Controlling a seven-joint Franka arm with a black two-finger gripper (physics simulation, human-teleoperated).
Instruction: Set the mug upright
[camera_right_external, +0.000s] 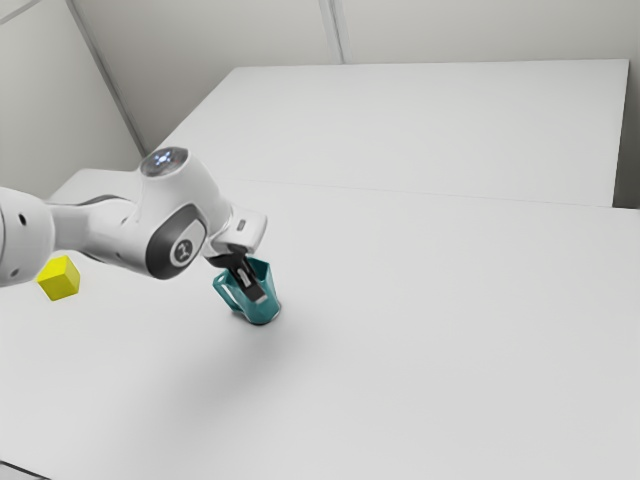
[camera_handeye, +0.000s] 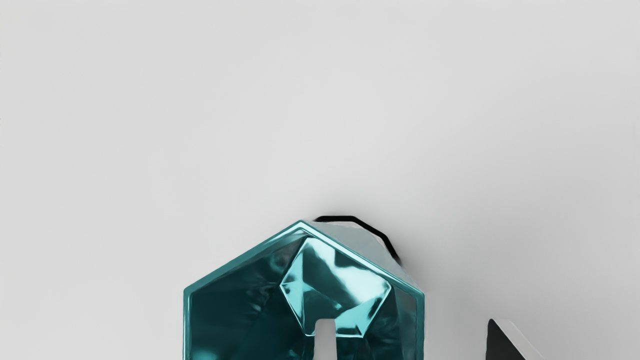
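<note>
Examiner: Read the clock on the exterior view, with 12 at its top edge. State the position of the mug (camera_right_external: 262, 311).

Clerk: Located directly at the claw (camera_right_external: 254, 288), by the surface (camera_right_external: 430, 330). Mouth up, handle (camera_right_external: 224, 291) out toward 9 o'clock, base low toward 6. Unable to tell full contact below or exact lean.

Examiner: Describe the claw.

Clerk: Standing apart, astride the wall of the mug. In the wrist view, one finger (camera_handeye: 325, 342) inside the mouth and the other finger (camera_handeye: 502, 345) outside, with a visible gap on each side of the wall. Not clamped on anything. In the exterior view, aimed down toward about 5 o'clock, at the end of a white arm (camera_right_external: 190, 210) from 9 o'clock.

Examiner: List markings.

Clerk: On the arm, a dark oval badge (camera_right_external: 184, 251) with a pale emblem, too small to read. Above it, toward 11 o'clock, a round cap (camera_right_external: 164, 161) with bluish-white lights.

Examiner: Enter containers and contents.

Clerk: One mug, teal and glossy, six-sided at the rim. Inside: a bright faceted bottom and the finger already listed.

Examiner: Add other objects.

Clerk: One yellow cube (camera_right_external: 59, 280), well apart from the mug, toward 9 o'clock.
</note>
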